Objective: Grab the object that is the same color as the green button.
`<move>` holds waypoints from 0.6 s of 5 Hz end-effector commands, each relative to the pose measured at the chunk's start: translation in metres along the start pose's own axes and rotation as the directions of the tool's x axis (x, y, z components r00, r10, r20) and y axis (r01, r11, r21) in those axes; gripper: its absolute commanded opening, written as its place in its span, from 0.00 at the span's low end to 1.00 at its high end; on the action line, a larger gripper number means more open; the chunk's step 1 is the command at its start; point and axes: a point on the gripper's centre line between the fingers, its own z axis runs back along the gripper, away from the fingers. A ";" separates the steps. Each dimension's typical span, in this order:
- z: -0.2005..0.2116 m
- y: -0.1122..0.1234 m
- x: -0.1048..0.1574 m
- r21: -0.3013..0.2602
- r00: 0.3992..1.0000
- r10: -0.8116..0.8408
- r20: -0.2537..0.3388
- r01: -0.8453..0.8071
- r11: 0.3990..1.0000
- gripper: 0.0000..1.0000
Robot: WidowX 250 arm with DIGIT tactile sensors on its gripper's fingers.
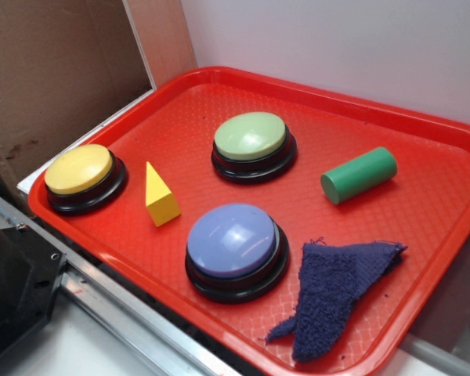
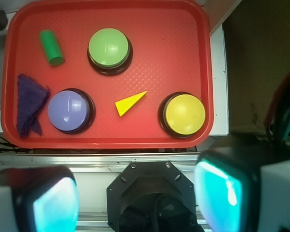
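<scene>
White wall (image 1: 337, 39) and a brown cardboard panel (image 1: 55, 70) back the scene in the exterior view. A red tray (image 1: 423, 204) with a raised rim holds all items. The green button (image 1: 253, 145), pale domed top on a black base, sits toward the far middle of the tray. The green cylinder (image 1: 359, 175) lies on its side to the right of that button, apart from it. A yellow button (image 1: 84, 177) stands at the left edge, with a yellow wedge (image 1: 160, 196) lying flat just beside it. A blue button (image 1: 235, 251) sits at the near middle; a dark blue cloth (image 1: 337, 294) lies crumpled just to its right. No tool appears in this view.

Wrist view, looking down from above: the tray (image 2: 183, 48) fills the upper half of the frame. The green cylinder (image 2: 51, 47) lies in the upper left corner area, with the green button (image 2: 109, 50) to its right, not touching. The blue button (image 2: 70, 110) is lower left, the cloth (image 2: 29, 105) against its left side. The wedge (image 2: 129, 103) lies between the blue and yellow (image 2: 183, 114) buttons. The tool (image 2: 137, 193) is at the bottom of the frame, short of the tray; its two fingers (image 2: 53, 203) stand wide apart and hold nothing.
</scene>
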 end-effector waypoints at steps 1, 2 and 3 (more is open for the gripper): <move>0.000 0.000 0.000 0.000 1.000 0.000 0.000 0.000 1.000 1.00; -0.001 -0.004 0.041 0.022 0.996 0.086 -0.023 -0.086 0.996 1.00; 0.002 -0.004 0.082 0.069 0.986 0.167 -0.023 -0.165 0.984 1.00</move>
